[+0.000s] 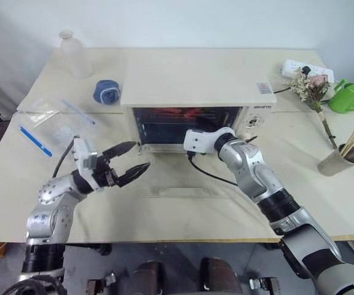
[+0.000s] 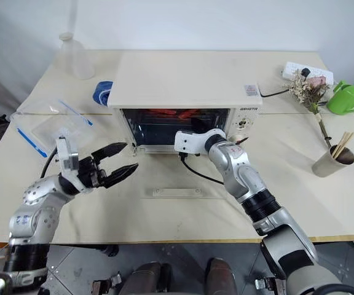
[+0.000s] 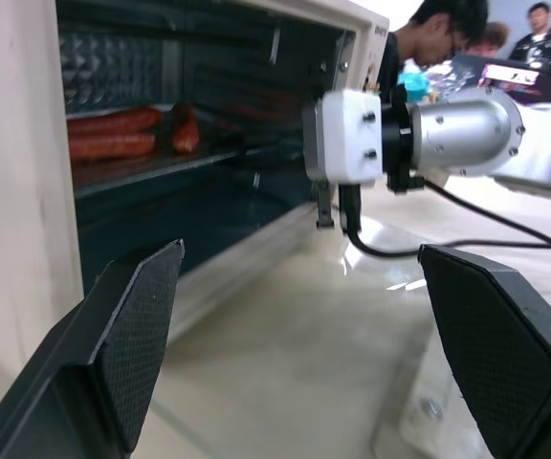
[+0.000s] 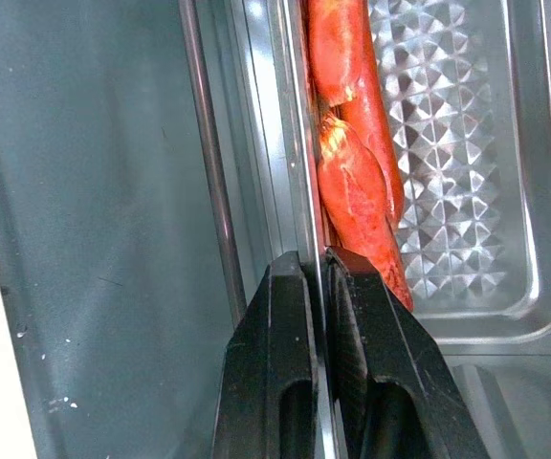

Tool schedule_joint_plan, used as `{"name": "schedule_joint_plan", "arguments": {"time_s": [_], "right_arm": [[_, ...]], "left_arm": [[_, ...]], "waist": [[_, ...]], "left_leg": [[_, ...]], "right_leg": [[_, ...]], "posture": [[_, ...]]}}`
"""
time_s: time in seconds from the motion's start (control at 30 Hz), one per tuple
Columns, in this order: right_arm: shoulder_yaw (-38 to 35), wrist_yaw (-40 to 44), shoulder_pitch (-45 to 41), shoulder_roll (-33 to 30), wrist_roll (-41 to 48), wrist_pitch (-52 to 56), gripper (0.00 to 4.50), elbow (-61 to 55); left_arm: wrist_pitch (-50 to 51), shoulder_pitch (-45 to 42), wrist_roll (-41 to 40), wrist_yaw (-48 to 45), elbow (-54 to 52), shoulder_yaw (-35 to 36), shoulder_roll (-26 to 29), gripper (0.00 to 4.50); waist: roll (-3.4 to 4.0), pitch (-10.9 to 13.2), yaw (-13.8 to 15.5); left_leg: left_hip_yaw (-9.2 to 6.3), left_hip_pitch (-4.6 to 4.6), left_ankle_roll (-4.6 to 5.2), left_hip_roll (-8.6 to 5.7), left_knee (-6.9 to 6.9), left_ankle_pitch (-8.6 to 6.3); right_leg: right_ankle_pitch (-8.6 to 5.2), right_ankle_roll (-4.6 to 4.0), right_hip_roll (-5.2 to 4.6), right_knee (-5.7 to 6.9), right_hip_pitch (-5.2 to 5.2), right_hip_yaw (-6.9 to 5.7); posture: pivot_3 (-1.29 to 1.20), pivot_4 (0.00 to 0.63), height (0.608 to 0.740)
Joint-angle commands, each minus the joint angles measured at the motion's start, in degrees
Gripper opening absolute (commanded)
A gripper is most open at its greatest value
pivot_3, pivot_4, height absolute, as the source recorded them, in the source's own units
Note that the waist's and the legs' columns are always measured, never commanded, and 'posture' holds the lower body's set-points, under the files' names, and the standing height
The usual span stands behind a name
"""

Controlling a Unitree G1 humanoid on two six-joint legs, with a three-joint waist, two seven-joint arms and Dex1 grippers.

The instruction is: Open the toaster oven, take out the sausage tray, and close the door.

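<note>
Already the first step is done: the door (image 1: 186,192) of the toaster oven (image 1: 192,86) lies folded flat on the table (image 1: 324,203) in front of the open cavity, its glass pane see-through against the tabletop. The sausage tray (image 4: 467,191) sits inside on its rack, red sausages (image 4: 357,163) lying along its near edge — so the removal has only begun. The right gripper (image 4: 320,277) reaches into the opening, its fingers pinched narrow on the tray's rim, one finger on either side of the thin metal lip. The left gripper (image 1: 129,165) hovers just outside the oven's left front corner, fingers spread wide and holding nothing. Left to do, as I judge it: draw the tray out over the lowered door, set it down on the table — then lift the door shut.
</note>
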Motion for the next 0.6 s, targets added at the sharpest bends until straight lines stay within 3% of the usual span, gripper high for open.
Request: {"name": "schedule_joint_plan", "arguments": {"time_s": [0.03, 0.13, 0.33, 0.6], "right_arm": [[-1.5, -0.27, -0.49, 0.57, 1.41, -1.37, 0.03, -3.64], [-1.57, 1.0, -0.16, -0.46, 2.59, -4.39, 0.03, -6.03], [-0.87, 6.33, 3.67, -2.2, 3.85, -6.11, 0.03, -12.19], [-3.93, 12.93, 16.55, -7.94, 7.13, -8.2, 0.03, -27.55]], "left_arm": [[0.28, -3.88, -0.63, -1.26, 2.35, -0.03, 0.53, 4.19], [3.2, -10.23, -2.44, -1.92, 6.87, 1.05, 1.12, 4.19], [2.36, -13.77, -0.77, -3.6, 10.94, 0.6, 1.1, 4.19], [5.06, -15.47, -1.07, -3.81, 12.44, 0.29, 0.97, 4.19]], "waist": [[0.0, 0.0, -0.02], [-0.01, 0.0, -0.07], [-0.01, 0.01, -0.29], [-0.02, 0.01, 0.17]], "left_leg": [[0.0, -0.01, 0.0, 0.0, 0.0, 0.0], [0.01, -0.14, -0.01, -0.01, -0.02, 0.0], [-0.03, -0.52, 0.0, 0.03, 0.06, 0.0], [0.02, -0.52, -0.01, 0.07, 0.23, 0.01]], "right_leg": [[0.0, 0.0, 0.0, -0.01, -0.01, 0.0], [0.0, 0.0, 0.0, 0.03, -0.19, -0.01], [0.0, 0.01, 0.02, 0.04, -0.5, -0.13], [0.0, 0.0, 0.04, 0.06, -0.44, -0.11]], "posture": [[0.0, 0.15, 0.74], [0.0, 0.15, 0.74], [0.0, 0.15, 0.74], [0.0, 0.15, 0.74]]}}
